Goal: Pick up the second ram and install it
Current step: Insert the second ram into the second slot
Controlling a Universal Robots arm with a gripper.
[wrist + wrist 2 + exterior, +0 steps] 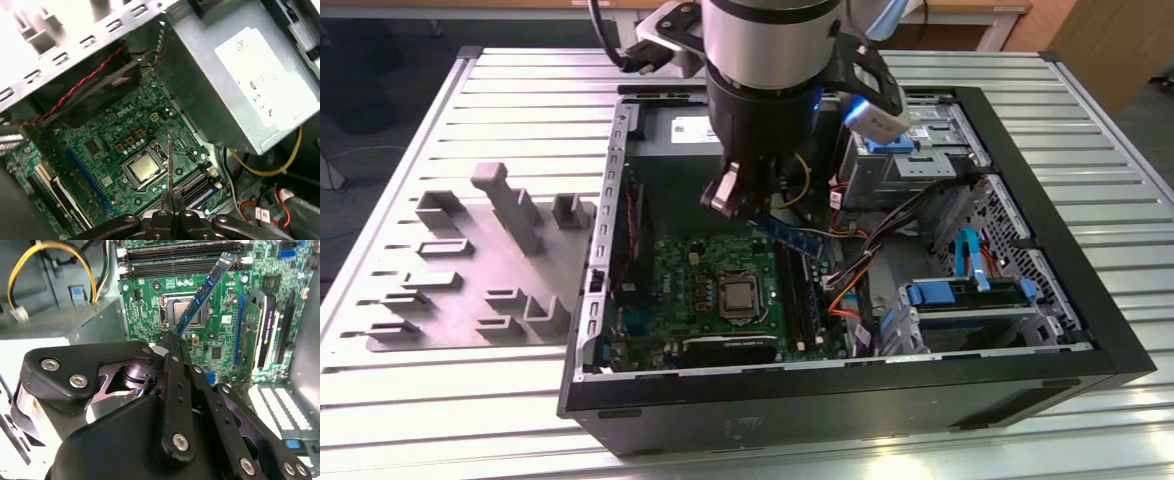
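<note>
One gripper (176,338) had its fingers (171,358) clamped on the second ram (205,292), held tilted above the motherboard (707,290) inside the open case (854,402); in the exterior view, grey fixture blocks (480,260) lay at the case's nine o'clock.

Case (854,405) on table (440,420), fixture blocks (480,270) at exterior view's left; second ram (795,238) above motherboard (694,275) inside.

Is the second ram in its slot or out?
Out: the gripper is shut on the second ram, holding it above the motherboard, clear of the slots.
</note>
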